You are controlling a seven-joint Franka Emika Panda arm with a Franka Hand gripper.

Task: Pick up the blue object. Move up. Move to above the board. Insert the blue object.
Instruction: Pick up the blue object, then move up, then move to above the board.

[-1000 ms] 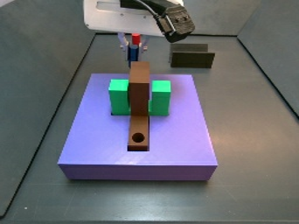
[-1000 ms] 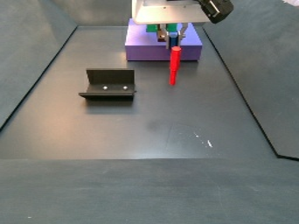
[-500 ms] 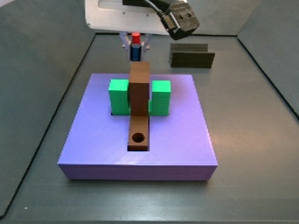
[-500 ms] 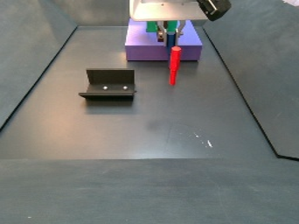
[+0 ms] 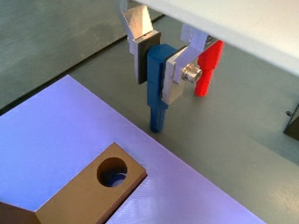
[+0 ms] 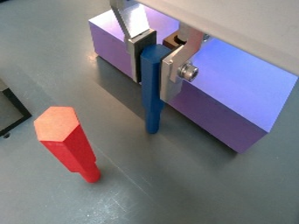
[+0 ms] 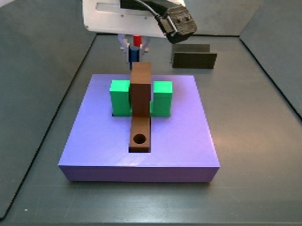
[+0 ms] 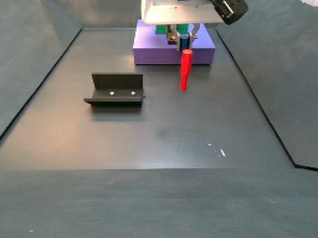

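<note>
Standing on the dark grey tabletop point(image 8: 149, 130), the dark L-shaped fixture point(image 8: 115, 90) lies furthest left in a side view, well apart from everything else. Right of it stands an upright red hexagonal peg point(image 8: 185, 70) point(image 6: 68, 143), just in front of the large purple slab point(image 7: 141, 132). On that slab the long narrow brown plank with a round hole near one end point(image 7: 140, 106) rests in a slot between two green blocks point(image 7: 122, 97). The tool point(image 5: 162, 66) hangs beside the slab's edge, clenched on the slim blue stick point(image 5: 156, 87) point(image 6: 152, 87), its silver fingers point(image 6: 179, 70) pressing both faces of the upright stick, whose lower end reaches the tabletop.
</note>
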